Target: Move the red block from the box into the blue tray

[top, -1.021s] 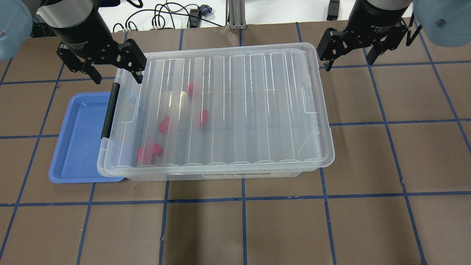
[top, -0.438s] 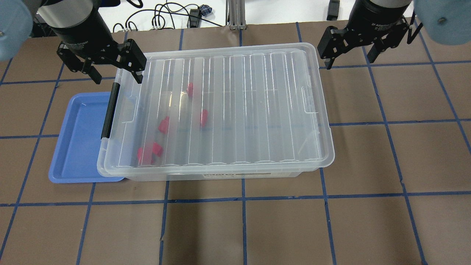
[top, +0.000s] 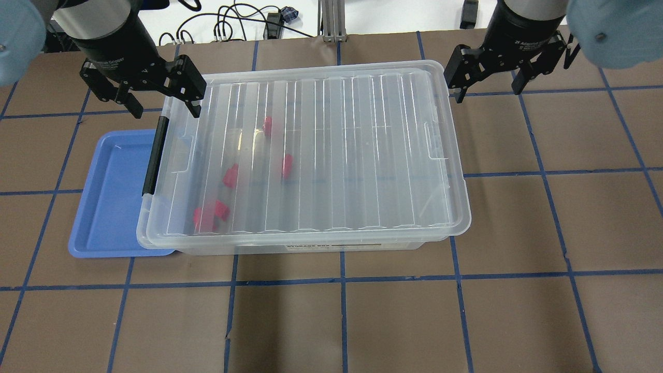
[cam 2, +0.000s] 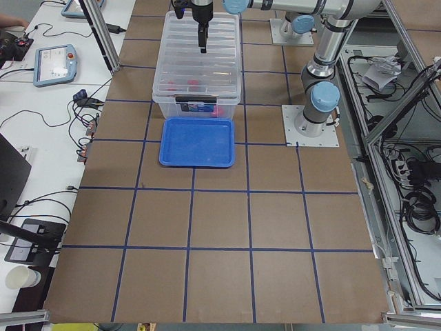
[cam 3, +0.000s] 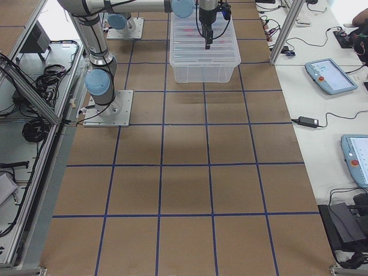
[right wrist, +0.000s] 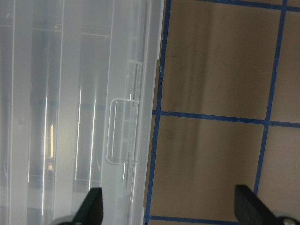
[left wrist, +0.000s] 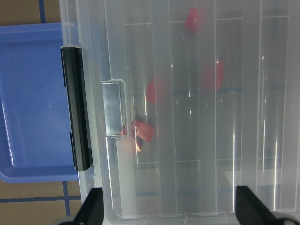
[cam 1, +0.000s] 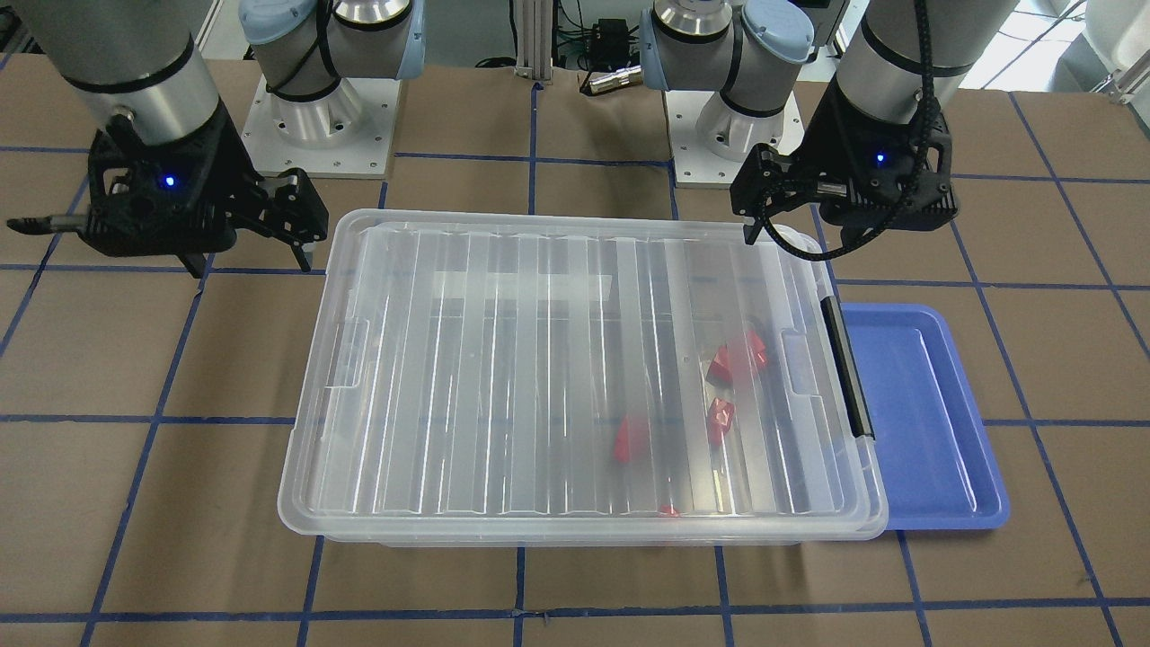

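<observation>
Hovering over the box's 11 o'clock corner in the overhead view, the left pincer (top: pixel 167 110) stands with its jaws spread wide and grips nothing. Its wrist camera looks straight down on the latch end of the lid.

At 9 o'clock of the box, the blue tray (top: pixel 111 202) lies flat on the counter (top: pixel 362 321). Its right edge is hidden beneath the box's overhanging rim. Just beside the tray, a black latch bar (top: pixel 154 155) runs along the box's 9 o'clock end.

The box (top: pixel 373 155) is a clear bin with its ribbed lid on. The red blocks (top: pixel 286 166) show through that lid, all inside the box's left half. One sits toward 12 o'clock, one near the middle and one at 9 o'clock of that. Two more lie close together toward 7 o'clock, near the latch end.

At the box's 1 o'clock corner, the right pincer (top: pixel 488 93) hangs just outside the rim, above the counter. Its jaws are wide apart and hold nothing. Its wrist camera shows the lid's edge tab and the brown counter crossed by blue tape lines.
</observation>
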`<state>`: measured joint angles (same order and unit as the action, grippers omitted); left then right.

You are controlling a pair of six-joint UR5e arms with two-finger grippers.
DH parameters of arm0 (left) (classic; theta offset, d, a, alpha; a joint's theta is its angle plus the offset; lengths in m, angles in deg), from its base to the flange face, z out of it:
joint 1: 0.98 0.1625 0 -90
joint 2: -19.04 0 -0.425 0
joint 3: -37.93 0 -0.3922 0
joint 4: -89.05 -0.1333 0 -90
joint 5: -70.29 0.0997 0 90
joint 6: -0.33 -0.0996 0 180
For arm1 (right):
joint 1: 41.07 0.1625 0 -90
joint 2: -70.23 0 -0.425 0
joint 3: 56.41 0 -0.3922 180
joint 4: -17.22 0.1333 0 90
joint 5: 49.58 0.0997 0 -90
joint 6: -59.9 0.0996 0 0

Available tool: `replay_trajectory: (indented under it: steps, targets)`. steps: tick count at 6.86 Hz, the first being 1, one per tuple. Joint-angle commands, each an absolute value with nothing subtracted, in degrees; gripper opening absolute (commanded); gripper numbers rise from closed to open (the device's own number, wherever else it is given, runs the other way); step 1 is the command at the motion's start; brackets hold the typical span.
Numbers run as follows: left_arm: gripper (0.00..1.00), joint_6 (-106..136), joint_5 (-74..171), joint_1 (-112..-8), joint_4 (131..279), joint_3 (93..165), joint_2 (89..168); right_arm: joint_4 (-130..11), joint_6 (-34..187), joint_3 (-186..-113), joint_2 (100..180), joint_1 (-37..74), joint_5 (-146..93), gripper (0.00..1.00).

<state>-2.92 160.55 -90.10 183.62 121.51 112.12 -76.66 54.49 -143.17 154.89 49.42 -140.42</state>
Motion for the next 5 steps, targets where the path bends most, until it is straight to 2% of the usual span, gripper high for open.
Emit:
replay_trajectory:
  steps: [1,3,5]
  targets:
    - [1.0,-2.9,160.5,-90.1,183.6,121.5,112.1,-87.4,54.9,-151.2,152.5,49.5,-140.4,1.0]
    - [1.0,-2.8,160.4,-90.1,183.6,121.5,112.1,-97.6,54.9,-158.3,151.4,49.5,-140.5,1.0]
    - [1.0,-2.9,160.4,-90.0,183.6,121.6,112.1,-98.8,54.2,-159.0,151.3,49.2,-142.6,1.0]
